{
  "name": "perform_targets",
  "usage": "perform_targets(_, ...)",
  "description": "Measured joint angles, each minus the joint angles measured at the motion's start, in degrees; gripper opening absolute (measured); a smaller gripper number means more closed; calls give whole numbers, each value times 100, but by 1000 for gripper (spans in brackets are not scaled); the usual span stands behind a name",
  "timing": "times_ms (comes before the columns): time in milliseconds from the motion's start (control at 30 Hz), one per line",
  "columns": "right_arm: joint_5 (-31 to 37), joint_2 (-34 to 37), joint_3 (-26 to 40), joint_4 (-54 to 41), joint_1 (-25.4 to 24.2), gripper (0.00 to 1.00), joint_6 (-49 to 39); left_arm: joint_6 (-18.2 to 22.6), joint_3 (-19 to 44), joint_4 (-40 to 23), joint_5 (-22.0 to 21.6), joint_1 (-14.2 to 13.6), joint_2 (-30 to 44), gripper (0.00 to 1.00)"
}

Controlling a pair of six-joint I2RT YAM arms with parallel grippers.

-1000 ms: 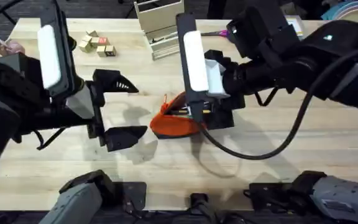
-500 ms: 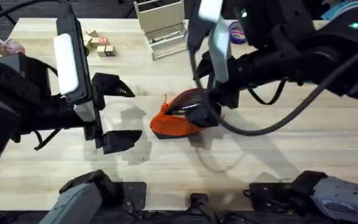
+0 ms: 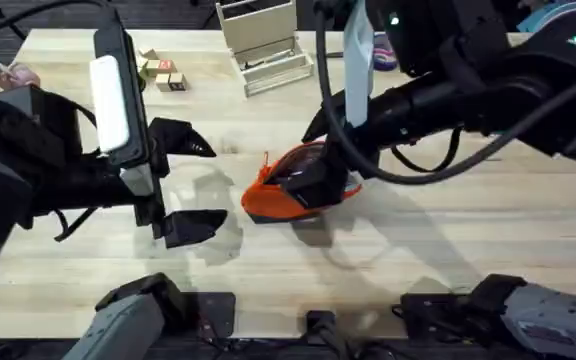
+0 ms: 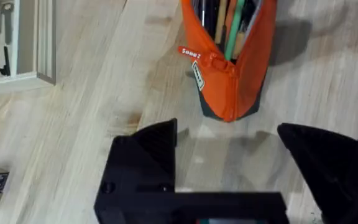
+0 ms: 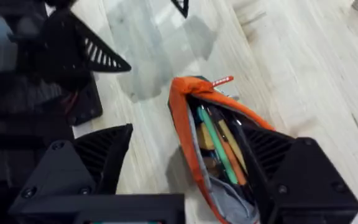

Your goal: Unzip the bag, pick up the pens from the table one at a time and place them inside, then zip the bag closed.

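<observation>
Overhead, the desk (image 3: pixel 468 240) is carrying the orange bag (image 3: pixel 278 200) near its middle, gaping unzipped with pens (image 4: pixel 229 25) inside. Both claws are spread apart: left claw (image 3: pixel 193 180) beside it, right claw (image 5: pixel 185 155) hovering above. Soft fabric will likely sag; pinching the zipper pull (image 4: pixel 190 53) looks best.

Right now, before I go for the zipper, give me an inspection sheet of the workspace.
Surface: wooden table, light planks, bare near the bag.
Job's things: orange bag unzipped, mouth open, several pens inside; zipper pull at the end facing the left arm.
Clutter: small blocks and a pale rack at the far edge.
Grippers: left gripper open, beside the bag, apart from it; right gripper open, fingers above the bag.
Cables: black cable hangs along the right arm.
Surroundings: nothing seen that matters.
</observation>
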Motion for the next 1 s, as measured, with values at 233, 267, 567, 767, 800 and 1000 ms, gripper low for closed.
perform_targets(233,-11,0,0,10,0,997,420,0,0,0,-2,0,0,994)
perform_targets(267,-20,0,0,10,0,997,436,0,0,0,-3,0,0,994)
perform_targets(567,-45,0,0,242,2,997,849,0,0,0,-13,0,0,993)
perform_targets(767,-42,0,230,284,0,997,1233,0,0,0,-13,0,0,993)
perform_targets(800,-44,0,293,286,0,997,1279,0,0,0,-12,0,0,992)
perform_targets(1000,88,0,490,290,2,997,1563,0,0,-4,-13,0,0,993)
